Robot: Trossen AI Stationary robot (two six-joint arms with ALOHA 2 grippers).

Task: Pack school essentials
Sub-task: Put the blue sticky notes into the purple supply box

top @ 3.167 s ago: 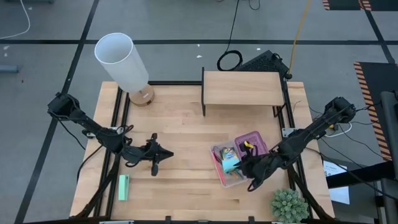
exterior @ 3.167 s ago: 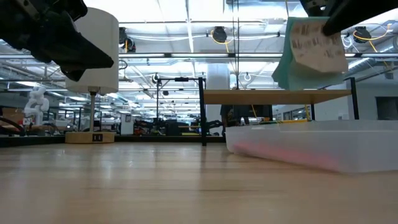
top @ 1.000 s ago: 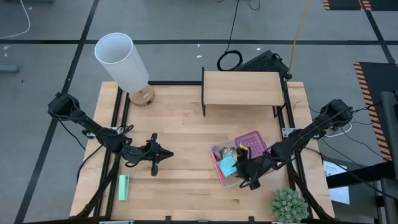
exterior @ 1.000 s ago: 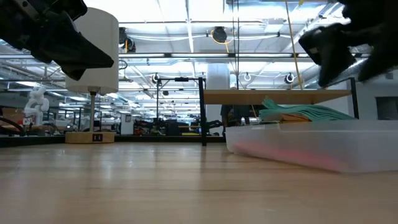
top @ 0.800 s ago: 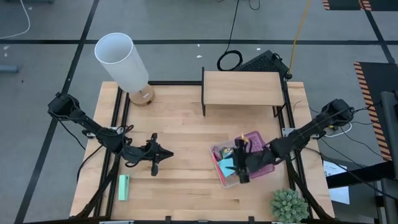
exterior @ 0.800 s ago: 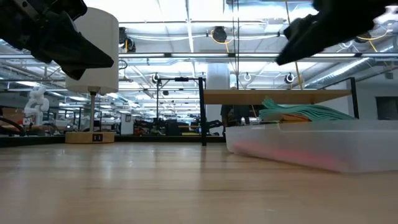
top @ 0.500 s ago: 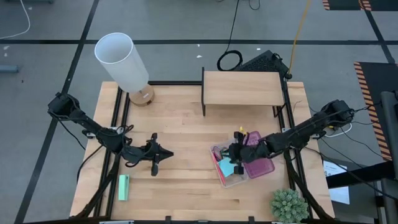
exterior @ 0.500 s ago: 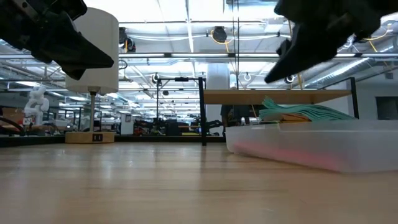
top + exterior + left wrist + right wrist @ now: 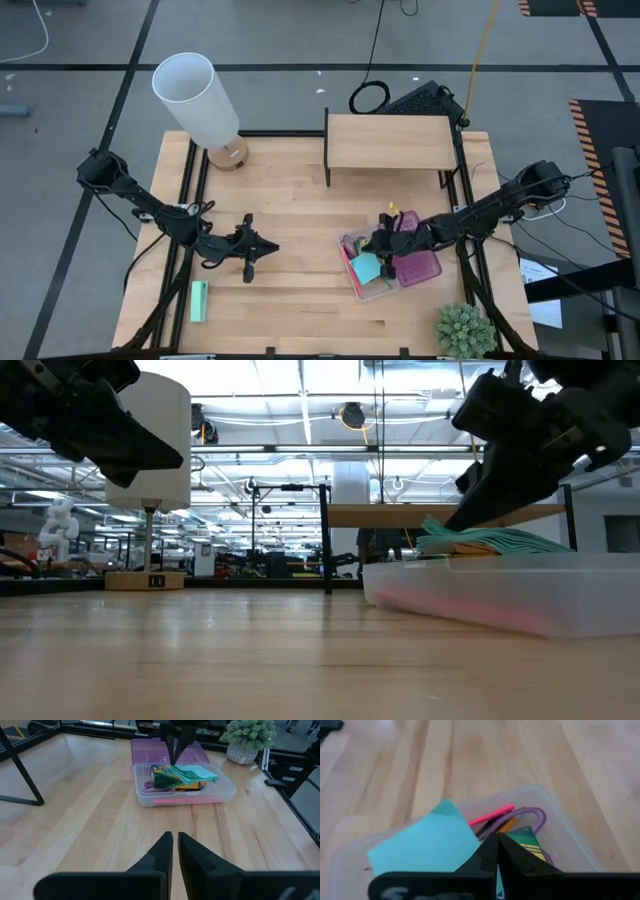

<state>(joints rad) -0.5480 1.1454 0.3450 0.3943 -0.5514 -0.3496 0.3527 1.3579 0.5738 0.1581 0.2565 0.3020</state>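
Observation:
A clear plastic box (image 9: 362, 270) stands on the table's right half, with a purple lid (image 9: 420, 268) beside it. Inside it a light-blue note pad (image 9: 427, 842) lies tilted on a yellow-green crayon box (image 9: 162, 777), beside a pink pen (image 9: 492, 814), purple-handled scissors (image 9: 535, 815) and an orange pencil (image 9: 507, 825). My right gripper (image 9: 385, 252) is shut, pointing down over the box, its tips close above the note pad and crayon box. My left gripper (image 9: 250, 255) waits shut above the table's left-middle, facing the box (image 9: 185, 787). My right gripper's shut fingertips (image 9: 175, 760) come down from above, right at the top of the note pad (image 9: 480, 540) and the crayon box. Whether they touch either one, I cannot tell.
A white lamp (image 9: 195, 95) stands at the far left and a wooden shelf (image 9: 388, 140) at the far middle. A small green block (image 9: 199, 300) lies near the front left, and a potted plant (image 9: 463, 330) sits at the front right corner.
My right gripper has swung from the box's near right corner toward the far edge and the left, ending over the box, then dipped down toward its contents. The note pad has gone from my right gripper into the box.

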